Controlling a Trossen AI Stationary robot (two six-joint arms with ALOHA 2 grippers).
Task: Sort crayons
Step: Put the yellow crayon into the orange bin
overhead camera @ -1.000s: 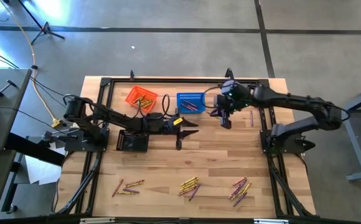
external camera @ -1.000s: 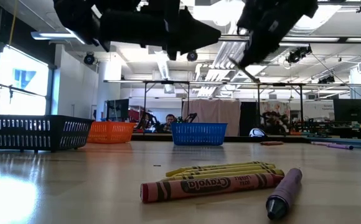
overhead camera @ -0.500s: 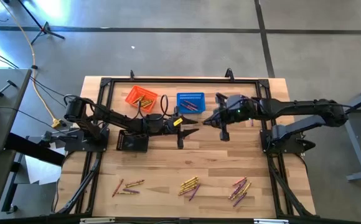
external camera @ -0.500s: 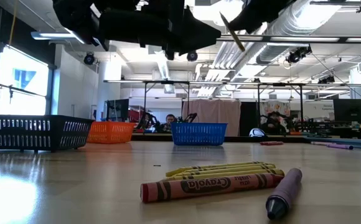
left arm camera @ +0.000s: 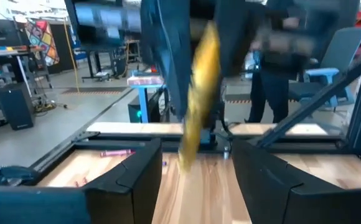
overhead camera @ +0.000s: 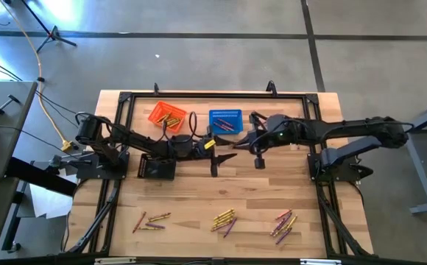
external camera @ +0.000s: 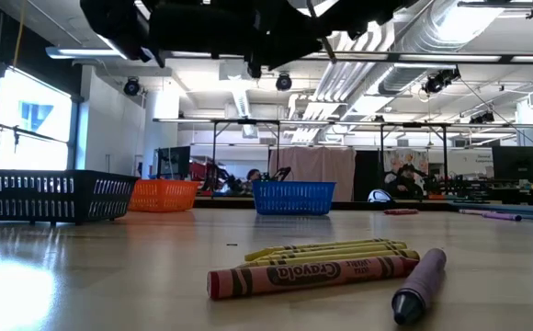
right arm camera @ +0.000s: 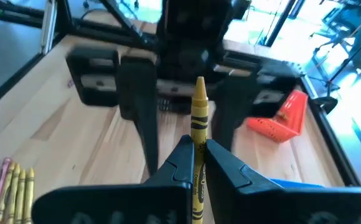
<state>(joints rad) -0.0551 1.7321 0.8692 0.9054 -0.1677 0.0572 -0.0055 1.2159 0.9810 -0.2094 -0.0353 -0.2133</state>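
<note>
Right jaws (right arm camera: pixel 196 163) pinch a yellow crayon (right arm camera: pixel 198 134), poking it between the left jaws (left arm camera: pixel 196 177), spread wide to receive it.

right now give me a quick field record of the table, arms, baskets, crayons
right gripper: shut on a yellow crayon, held out toward the left gripper above mid table
left gripper: open, fingers either side of the crayon tip, not closed on it
orange basket: far side of the table, yellow crayons inside
blue basket: beside the orange one, red crayons inside
black basket: under the left arm, contents hidden
loose crayons: three mixed groups along the near edge
stage: handover between the arms, not finished
</note>
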